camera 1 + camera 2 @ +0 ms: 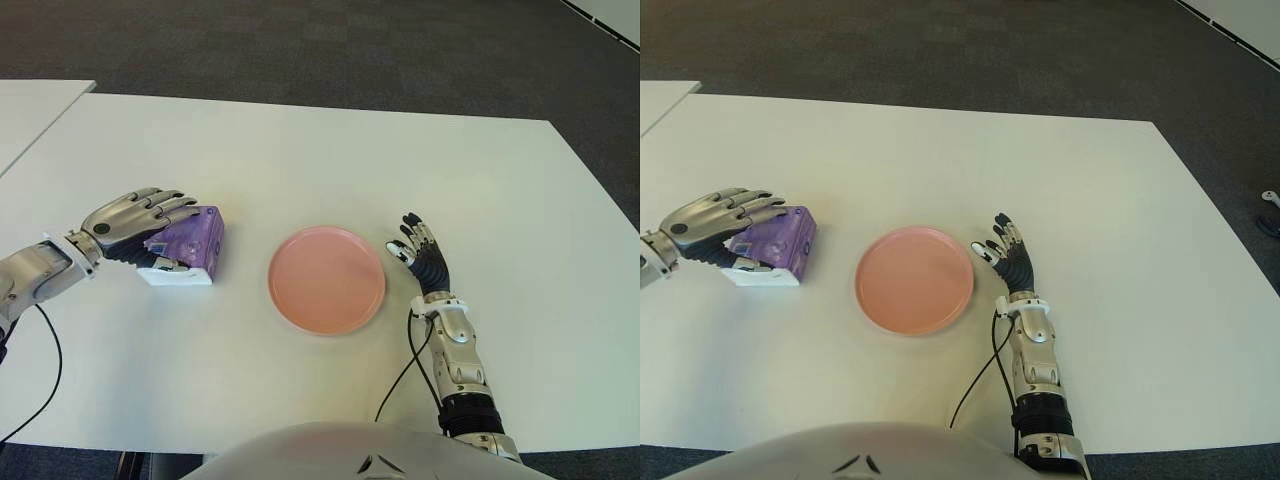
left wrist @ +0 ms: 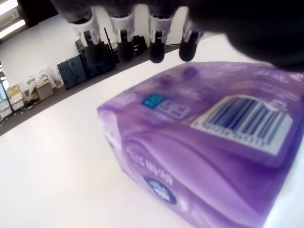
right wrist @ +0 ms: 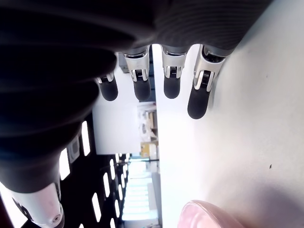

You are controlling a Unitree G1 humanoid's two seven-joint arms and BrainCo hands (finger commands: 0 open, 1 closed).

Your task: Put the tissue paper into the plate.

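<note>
left eye view: on the white tabletop [image 1: 300, 160], a purple tissue pack [image 1: 190, 240] lies toward the left edge, clear of the pink plate [image 1: 327, 279] that sits near the middle, closer to the front edge. the left hand [image 1: 135, 222] is draped over the pack's left side, its fingers [image 1: 168, 205] extended across the top, not yet closed around it. the right hand [image 1: 421, 256] shows just right of the plate, fingers straight and holding nothing.

right eye view: the same layout, with bare tabletop between pack and plate, and a black cable [image 1: 980, 380] trailing from the right forearm toward the front edge.

left wrist view: 4 fingertips [image 2: 125, 50] hang just above the pack's far edge; the wrapper shows a barcode [image 2: 247, 121] and a small teal label [image 2: 154, 100]. whether the palm touches the pack cannot be told.

right wrist view: 4 fingers [image 3: 171, 80] reach out straight over the bare tabletop, and the plate's pink rim [image 3: 209, 214] shows at the frame's border.
</note>
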